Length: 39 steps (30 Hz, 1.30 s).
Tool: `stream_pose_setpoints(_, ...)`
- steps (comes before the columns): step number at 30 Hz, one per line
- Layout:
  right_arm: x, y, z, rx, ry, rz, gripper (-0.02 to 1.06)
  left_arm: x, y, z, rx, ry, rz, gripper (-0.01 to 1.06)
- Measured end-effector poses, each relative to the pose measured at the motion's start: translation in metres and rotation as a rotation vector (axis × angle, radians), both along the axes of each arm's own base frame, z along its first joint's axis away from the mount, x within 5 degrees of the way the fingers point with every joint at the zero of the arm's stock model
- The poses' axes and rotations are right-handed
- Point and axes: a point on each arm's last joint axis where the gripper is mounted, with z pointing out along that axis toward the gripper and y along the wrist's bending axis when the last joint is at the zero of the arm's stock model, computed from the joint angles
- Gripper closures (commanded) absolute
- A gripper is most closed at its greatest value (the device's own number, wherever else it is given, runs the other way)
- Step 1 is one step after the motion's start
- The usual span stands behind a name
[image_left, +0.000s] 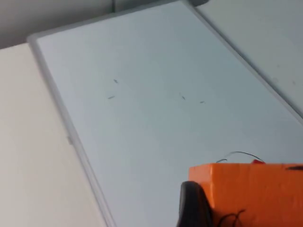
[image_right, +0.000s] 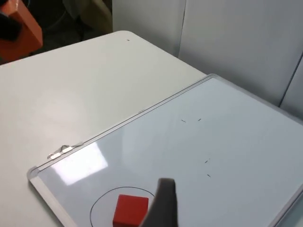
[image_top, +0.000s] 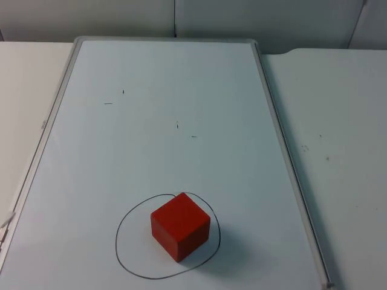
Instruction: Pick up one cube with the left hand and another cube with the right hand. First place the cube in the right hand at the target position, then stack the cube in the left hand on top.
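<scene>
A red cube (image_top: 180, 226) rests on the whiteboard inside a hand-drawn black circle (image_top: 119, 241), near the board's front edge. In the right wrist view the same red cube (image_right: 129, 211) sits in the circle (image_right: 97, 204), just beside and below my right gripper (image_right: 164, 210), which hovers apart from it. My left gripper (image_left: 246, 210) is shut on an orange cube (image_left: 251, 189), held in the air above the board. From the right wrist view, that orange cube (image_right: 23, 29) hangs high off to the side of the table in the left gripper (image_right: 8, 26).
The whiteboard has a grey frame (image_top: 267, 96) and a few small pen marks (image_top: 177, 125) mid-board. White table (image_top: 338, 121) extends on both sides. A grey partition wall (image_top: 242, 15) closes the back.
</scene>
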Motion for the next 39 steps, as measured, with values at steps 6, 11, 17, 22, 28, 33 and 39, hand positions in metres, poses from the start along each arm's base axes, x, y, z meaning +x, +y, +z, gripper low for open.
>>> stream_pose_setpoints(6, 0.001, -0.001, 0.001, -0.01, -0.019, -0.007, 0.31, 0.04, -0.017, -0.024, 0.005, 0.156, -0.068, 0.9)
stream_pose_setpoints(11, 0.002, -0.003, 0.0, -0.037, -0.027, -0.025, 0.31, 0.062, -0.038, -0.042, -0.012, 0.204, -0.151, 1.05)
stream_pose_setpoints(17, 0.002, -0.004, -0.001, -0.048, -0.027, -0.032, 0.31, 0.072, -0.088, -0.064, 0.019, 0.176, -0.285, 1.05)
stream_pose_setpoints(22, 0.003, -0.004, -0.001, -0.052, -0.024, -0.035, 0.31, 0.078, -0.116, -0.086, 0.056, 0.168, -0.32, 1.05)
stream_pose_setpoints(28, 0.003, -0.005, -0.002, -0.057, -0.021, -0.038, 0.31, 0.09, -0.137, -0.116, 0.104, 0.222, -0.328, 1.05)
stream_pose_setpoints(33, 0.003, -0.005, -0.002, -0.058, -0.019, -0.039, 0.32, 0.101, -0.147, -0.135, 0.138, 0.262, -0.318, 1.05)
stream_pose_setpoints(39, 0.003, -0.005, -0.002, -0.063, -0.018, -0.043, 0.32, 0.109, -0.151, -0.161, 0.18, 0.315, -0.303, 1.05)
